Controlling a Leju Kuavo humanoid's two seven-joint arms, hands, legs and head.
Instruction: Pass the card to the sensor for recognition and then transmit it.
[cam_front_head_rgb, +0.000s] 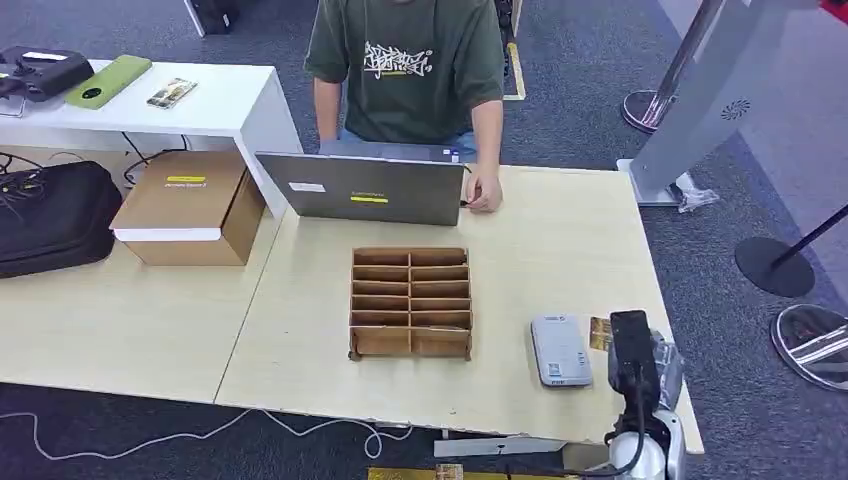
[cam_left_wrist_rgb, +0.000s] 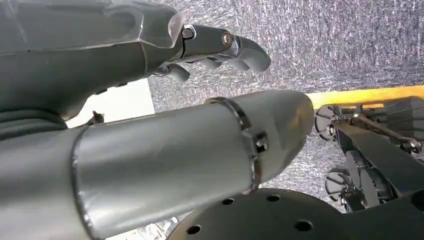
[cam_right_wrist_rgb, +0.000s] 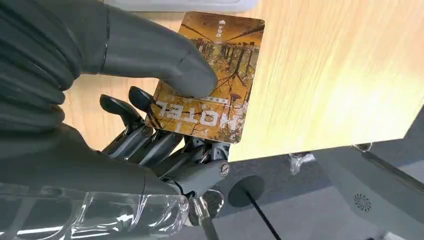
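On the left, one white side counter (cam_front_head_rgb: 215, 100) carries a green flat case (cam_front_head_rgb: 108, 80). In front of it, the pale wooden counter (cam_front_head_rgb: 300, 330) bears one black bag (cam_front_head_rgb: 55, 215) and one brown cardboard box (cam_front_head_rgb: 190, 205). Further right stand one grey laptop (cam_front_head_rgb: 365, 188), with a person's hand (cam_front_head_rgb: 483, 192) at its corner, and one brown wooden divider tray (cam_front_head_rgb: 410, 302) of small compartments. Next comes one flat grey card sensor (cam_front_head_rgb: 560, 349). Just beside it, the right robot hand (cam_right_wrist_rgb: 165, 130) pinches one rectangular hotel card (cam_right_wrist_rgb: 215, 80), golden-brown with a tree picture and white "HOTEL" lettering, thumb on its face and dark fingers (cam_right_wrist_rgb: 125, 107) beneath, above the counter's edge. The left robot hand (cam_left_wrist_rgb: 220, 47) hangs over grey carpet, fingers extended, holding nothing.
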